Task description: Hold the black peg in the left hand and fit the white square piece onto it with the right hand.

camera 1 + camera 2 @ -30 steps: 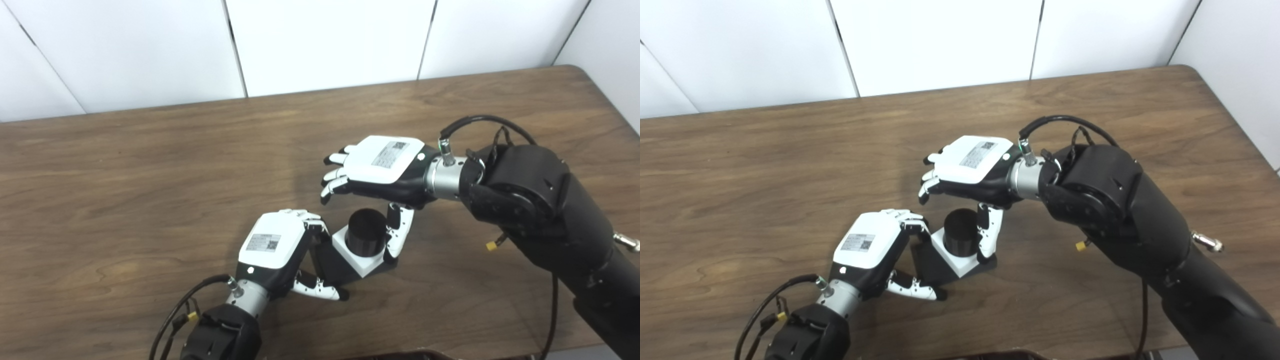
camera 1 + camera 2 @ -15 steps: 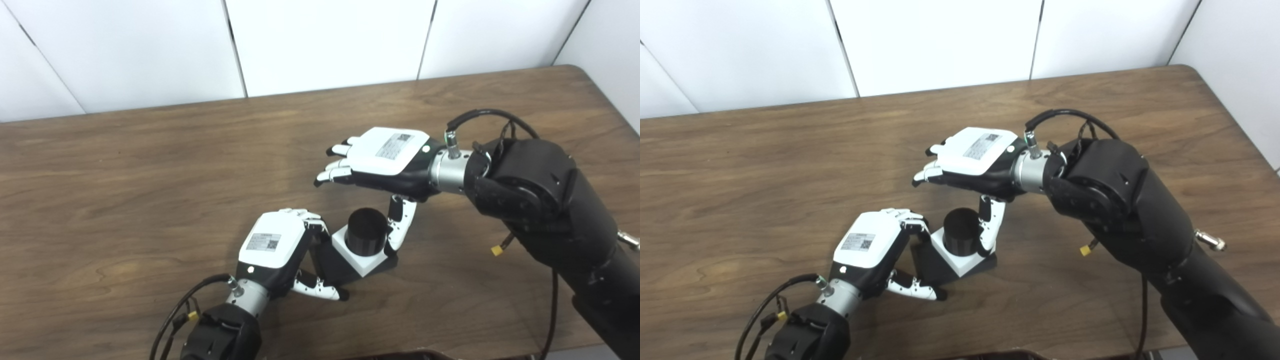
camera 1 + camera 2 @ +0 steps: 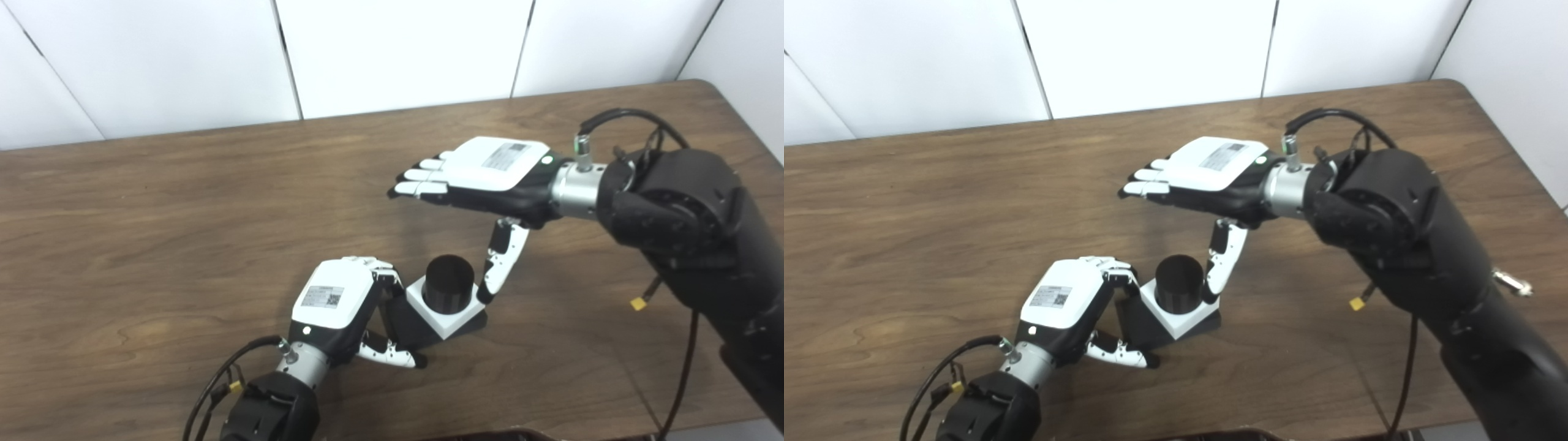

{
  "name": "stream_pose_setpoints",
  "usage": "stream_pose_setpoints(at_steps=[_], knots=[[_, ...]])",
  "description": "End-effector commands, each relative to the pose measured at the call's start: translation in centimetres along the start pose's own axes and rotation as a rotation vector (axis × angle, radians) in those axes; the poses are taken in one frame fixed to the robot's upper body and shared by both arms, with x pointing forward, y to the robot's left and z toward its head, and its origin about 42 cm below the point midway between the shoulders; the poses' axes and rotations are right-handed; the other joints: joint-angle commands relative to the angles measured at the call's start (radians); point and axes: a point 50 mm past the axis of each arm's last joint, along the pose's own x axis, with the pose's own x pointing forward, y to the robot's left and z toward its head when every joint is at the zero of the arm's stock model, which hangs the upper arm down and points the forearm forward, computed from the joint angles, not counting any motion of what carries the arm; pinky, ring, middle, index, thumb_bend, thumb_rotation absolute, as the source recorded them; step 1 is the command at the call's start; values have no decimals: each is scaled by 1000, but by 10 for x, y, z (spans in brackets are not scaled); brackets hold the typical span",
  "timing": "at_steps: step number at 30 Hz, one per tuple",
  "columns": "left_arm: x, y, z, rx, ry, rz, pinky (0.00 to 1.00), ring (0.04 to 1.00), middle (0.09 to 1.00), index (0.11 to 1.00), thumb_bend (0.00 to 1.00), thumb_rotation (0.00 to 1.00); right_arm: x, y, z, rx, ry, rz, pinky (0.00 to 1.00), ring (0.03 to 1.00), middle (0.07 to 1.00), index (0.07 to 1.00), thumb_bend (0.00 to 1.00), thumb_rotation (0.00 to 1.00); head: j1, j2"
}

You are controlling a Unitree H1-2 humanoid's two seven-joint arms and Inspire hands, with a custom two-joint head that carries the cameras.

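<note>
The right hand [image 3: 490, 177] is hovering flat and empty above the peg [image 3: 450, 282] (white piece [image 3: 444, 313] already seated), while the left hand [image 3: 334, 303] is gripping its base.

Left hand [image 3: 334, 300]: its white back cover hides most of the fingers [image 3: 384, 269] and their contact w/ the black base [image 3: 407, 321], so grip can't be confirmed. The white square piece [image 3: 444, 315] hides the lower part of the black peg [image 3: 450, 282]; seating depth can't be told. Thumb tip of right hand [image 3: 484, 177] vs. the piece: touching or just apart, unclear. Labels on both hand backs too small to read. Both forearms cut off at bottom edge. Table [image 3: 153, 214] cut off left, right, bottom. Dark item at bottom edge, centre: mostly out of frame, unidentifiable.
</note>
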Motion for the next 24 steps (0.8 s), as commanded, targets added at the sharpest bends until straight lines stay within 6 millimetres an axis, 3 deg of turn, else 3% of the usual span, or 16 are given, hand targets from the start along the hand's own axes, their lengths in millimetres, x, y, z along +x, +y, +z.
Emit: stream_pose_setpoints(at_steps=[1, 7, 10, 12, 13, 15, 16, 17, 20, 24], knots=[[-5, -14, -6, 13, 8, -84, 831, 816, 758, 487, 516, 55, -14, -6, -6, 27, 34, -33, 1000, 1000, 1000, 986, 1000, 402, -3, -3], [-7, -13, -11, 12, 10, -86, 835, 816, 760, 486, 516, 55, -41, 13, -22, 259, 97, -107, 985, 1000, 1000, 998, 1000, 404, -16, -10], [-8, -14, -13, 11, 11, -86, 832, 815, 759, 486, 516, 55, -42, 35, -30, 473, 81, -221, 911, 1000, 1000, 995, 1000, 450, -24, -16], [-9, -14, -15, 12, 10, -84, 828, 811, 757, 486, 516, 54, -39, 52, -33, 631, 73, -313, 929, 1000, 1000, 997, 1000, 499, -28, -16], [-9, -14, -15, 12, 9, -82, 826, 810, 756, 486, 516, 54, -38, 60, -34, 682, 77, -360, 920, 997, 1000, 999, 1000, 538, -30, -18], [-10, -14, -17, 13, 5, -78, 820, 805, 752, 486, 517, 54, -36, 79, -33, 759, 88, -453, 775, 899, 962, 1000, 999, 732, -39, -18], [-10, -14, -18, 13, 4, -78, 820, 805, 752, 486, 517, 54, -35, 87, -33, 784, 94, -487, 775, 899, 962, 1000, 999, 732, -40, -19], [-11, -14, -19, 12, 3, -78, 821, 805, 753, 486, 516, 54, -33, 94, -32, 798, 95, -516, 774, 899, 960, 1000, 975, 793, -44, -18], [-11, -14, -21, 12, 2, -79, 822, 804, 753, 486, 517, 53, -31, 111, -25, 855, 114, -590, 925, 979, 994, 1000, 822, 964, -47, -19], [-12, -14, -23, 17, 10, -78, 821, 804, 753, 486, 517, 53, -29, 127, -20, 1004, 112, -651, 995, 999, 1000, 1000, 672, 999, -49, -19]])
